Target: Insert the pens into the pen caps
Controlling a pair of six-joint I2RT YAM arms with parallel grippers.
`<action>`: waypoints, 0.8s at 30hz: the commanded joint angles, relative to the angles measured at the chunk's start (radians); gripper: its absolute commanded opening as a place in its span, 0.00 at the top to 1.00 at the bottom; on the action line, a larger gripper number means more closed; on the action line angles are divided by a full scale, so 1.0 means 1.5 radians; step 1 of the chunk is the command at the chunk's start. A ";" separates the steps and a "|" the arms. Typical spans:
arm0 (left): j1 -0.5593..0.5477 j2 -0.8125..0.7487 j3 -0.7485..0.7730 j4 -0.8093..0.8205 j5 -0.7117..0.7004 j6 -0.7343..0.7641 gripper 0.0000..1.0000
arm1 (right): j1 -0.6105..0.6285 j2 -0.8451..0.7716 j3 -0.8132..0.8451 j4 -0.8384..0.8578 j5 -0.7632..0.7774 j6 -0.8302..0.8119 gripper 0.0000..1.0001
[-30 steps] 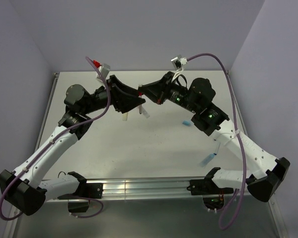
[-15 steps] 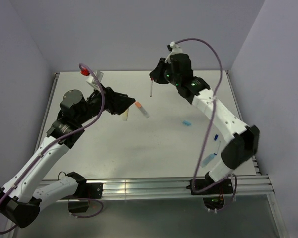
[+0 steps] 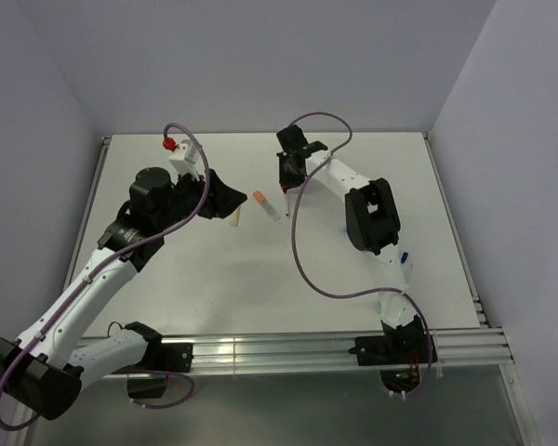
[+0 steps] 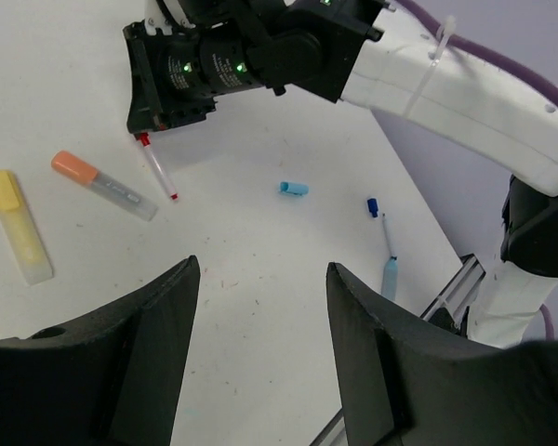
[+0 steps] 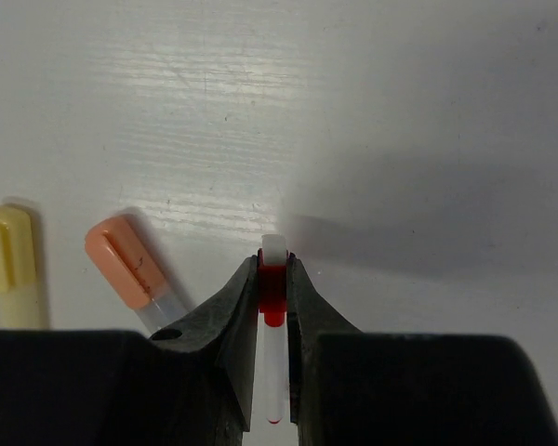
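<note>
Since 0.5 s ago: the right arm has folded down, bringing the thin red plastic pen [image 4: 157, 170] from mid-air to the white surface [image 4: 260, 279]. Its tip is at or just above the surface, just beside the pale marker with orange cap [image 4: 100, 184]. The right fingers [image 5: 234, 311] pinch its red collar. The left fingers [image 4: 158, 372] are spread, empty, held back.

Step (judged): set-down. Lower until the shaft lies flat, part the fingers slightly, lift straight up; don't nudge the orange-capped neighbour.

Count: pens 4.
- red
- orange-capped
- yellow capped marker [image 4: 17, 237]
- thin light blue pen [image 4: 385, 234]

Loose caps 2: light blue cap [image 4: 294, 189], dark blue cap. The dark blue cap [image 4: 373, 205] sits near the light blue pen's tip, not on it.
</note>
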 commanded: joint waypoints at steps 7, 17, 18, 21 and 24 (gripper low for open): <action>0.039 0.010 -0.019 0.020 0.059 0.015 0.39 | -0.001 -0.012 0.014 -0.030 0.024 0.006 0.89; 0.053 -0.009 -0.029 0.018 0.080 0.004 0.38 | 0.001 -0.031 0.042 -0.066 0.064 0.016 0.43; 0.054 -0.012 -0.029 0.017 0.080 0.003 0.38 | 0.001 -0.055 0.047 -0.072 0.087 0.028 0.43; 0.056 -0.018 -0.030 0.022 0.094 -0.011 0.38 | -0.001 -0.106 0.040 -0.110 0.132 0.058 0.41; 0.061 -0.031 -0.036 0.034 0.110 -0.035 0.38 | -0.005 -0.199 -0.024 -0.164 0.202 0.110 0.41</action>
